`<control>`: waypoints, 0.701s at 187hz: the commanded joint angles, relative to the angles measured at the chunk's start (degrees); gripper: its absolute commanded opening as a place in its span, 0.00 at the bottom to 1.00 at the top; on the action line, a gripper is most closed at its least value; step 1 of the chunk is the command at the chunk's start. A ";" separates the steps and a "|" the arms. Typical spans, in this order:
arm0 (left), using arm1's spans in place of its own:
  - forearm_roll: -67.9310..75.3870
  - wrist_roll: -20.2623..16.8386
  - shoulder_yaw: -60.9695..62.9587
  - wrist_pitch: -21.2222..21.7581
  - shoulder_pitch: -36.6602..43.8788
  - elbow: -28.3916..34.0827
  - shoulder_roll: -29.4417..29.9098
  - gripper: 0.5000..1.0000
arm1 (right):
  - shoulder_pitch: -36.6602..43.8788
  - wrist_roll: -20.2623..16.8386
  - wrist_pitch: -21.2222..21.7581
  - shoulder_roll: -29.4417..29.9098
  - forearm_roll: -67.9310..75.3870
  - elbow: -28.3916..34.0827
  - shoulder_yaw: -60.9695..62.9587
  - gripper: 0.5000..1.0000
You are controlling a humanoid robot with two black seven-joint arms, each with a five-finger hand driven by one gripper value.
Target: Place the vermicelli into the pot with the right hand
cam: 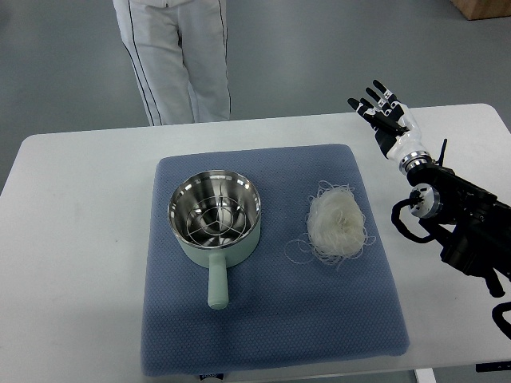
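A white nest of vermicelli (335,223) lies on the blue mat (271,319), right of centre. To its left stands a pale green pot (214,217) with a steel inside and a wire rack in it, its handle pointing toward the near edge. My right hand (382,112) is raised over the table's far right part, beyond and to the right of the vermicelli. Its fingers are spread and hold nothing. The left arm does not show.
The mat covers the middle of a white table (72,239). A person in white trousers (176,56) stands just behind the table's far edge, left of centre. A cardboard box corner (483,8) sits at the top right on the floor.
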 commanded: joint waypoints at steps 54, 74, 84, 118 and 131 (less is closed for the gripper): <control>-0.09 0.00 -0.25 0.09 0.08 0.17 0.00 1.00 | 0.00 0.00 0.00 0.00 0.00 0.00 -0.09 0.84; -0.09 0.00 -0.07 0.09 0.00 0.52 0.00 1.00 | 0.00 0.00 0.00 -0.18 0.00 0.00 -0.09 0.85; -0.09 0.00 -0.07 0.09 -0.18 0.26 0.00 1.00 | 0.00 0.00 0.09 -0.18 0.00 0.00 -0.18 0.85; 0.00 0.00 -0.33 0.09 -0.18 0.09 0.00 1.00 | 0.00 0.00 0.09 -0.27 0.00 0.00 -0.09 0.85; 0.00 0.00 -0.25 0.09 -0.18 0.09 0.00 1.00 | 0.00 0.00 0.09 -0.27 0.00 0.00 0.00 0.85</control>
